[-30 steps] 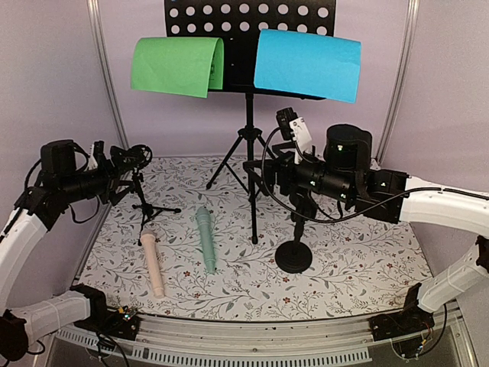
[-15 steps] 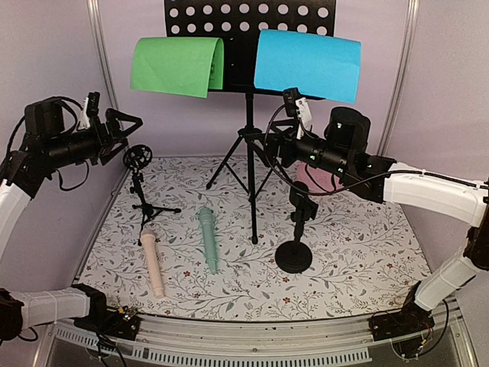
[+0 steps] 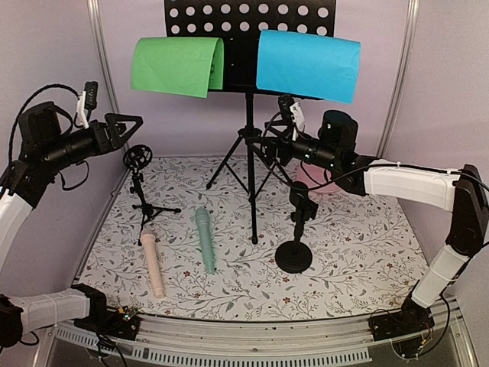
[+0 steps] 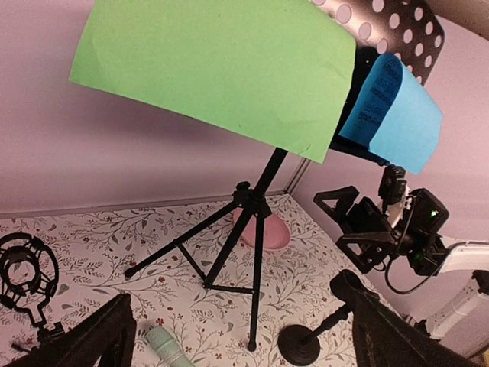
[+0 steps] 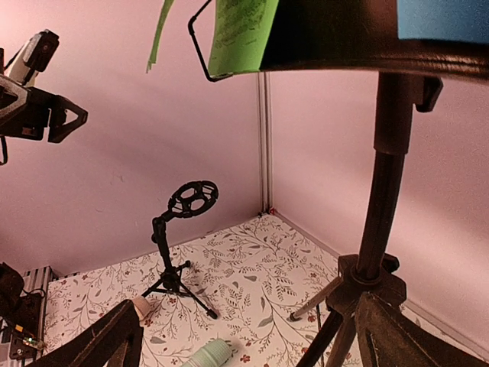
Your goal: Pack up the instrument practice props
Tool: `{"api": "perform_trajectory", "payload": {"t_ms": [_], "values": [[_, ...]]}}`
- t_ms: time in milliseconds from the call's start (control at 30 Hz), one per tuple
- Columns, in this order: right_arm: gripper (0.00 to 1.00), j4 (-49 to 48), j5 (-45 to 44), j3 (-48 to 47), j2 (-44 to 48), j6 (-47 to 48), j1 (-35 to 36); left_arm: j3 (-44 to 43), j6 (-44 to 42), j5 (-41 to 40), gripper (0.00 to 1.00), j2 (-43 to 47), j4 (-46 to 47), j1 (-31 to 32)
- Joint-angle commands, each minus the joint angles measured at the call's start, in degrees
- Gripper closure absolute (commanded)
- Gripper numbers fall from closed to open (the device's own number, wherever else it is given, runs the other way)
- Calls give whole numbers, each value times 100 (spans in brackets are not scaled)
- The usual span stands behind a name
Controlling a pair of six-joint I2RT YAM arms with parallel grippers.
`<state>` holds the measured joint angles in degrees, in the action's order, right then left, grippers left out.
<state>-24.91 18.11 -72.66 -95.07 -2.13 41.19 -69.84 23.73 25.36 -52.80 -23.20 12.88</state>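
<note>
The black perforated music rack (image 3: 250, 23) stands at the back on tripod legs (image 3: 246, 157), with a green sheet (image 3: 177, 66) and a blue sheet (image 3: 307, 65) draped over it. The mint microphone (image 3: 205, 239) and pink microphone (image 3: 153, 264) lie on the mat. A ring-topped mic support (image 3: 140, 183) stands at the left and a round-base support (image 3: 296, 229) at the centre right. My left gripper (image 3: 126, 126) is open and empty, raised above the ring support. My right gripper (image 3: 267, 147) is open and empty beside the rack's pole (image 5: 386, 168).
A round pink plate (image 3: 313, 177) lies behind the round-base support, under my right arm. Pink walls with metal corner posts (image 3: 103, 69) close in the floral mat (image 3: 359, 245). A metal rail (image 3: 252, 336) runs along the near edge.
My left gripper has risen away from the ring support. My right gripper has moved back from the round-base support toward the rack's pole. Both stay open.
</note>
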Motion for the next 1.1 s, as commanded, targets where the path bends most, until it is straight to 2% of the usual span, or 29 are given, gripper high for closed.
{"api": "perform_trajectory", "payload": {"t_ms": [0,167,233,367,667,800,967,1067], "values": [[1,-577,451,-121,-264,470,-5,521,-170,306,1,193,1205,50],[1,-600,803,-178,-336,401,6,260,-177,672,1,-131,1361,56],[1,-601,825,-127,-345,398,24,250,146,829,1,-267,1641,49],[1,-705,717,-51,-382,433,84,617,1397,1102,2,-376,2957,55],[1,-701,56,-194,-260,394,427,706,2865,321,2,-743,4223,-75],[1,-661,-444,-67,-37,301,657,1067,3848,90,2,-966,5082,-282],[1,-634,-734,272,440,34,871,1367,4507,-498,1,-1108,5950,-295],[1,-634,-850,512,659,-173,916,1480,5075,-343,1,-1440,6714,-373]]}}
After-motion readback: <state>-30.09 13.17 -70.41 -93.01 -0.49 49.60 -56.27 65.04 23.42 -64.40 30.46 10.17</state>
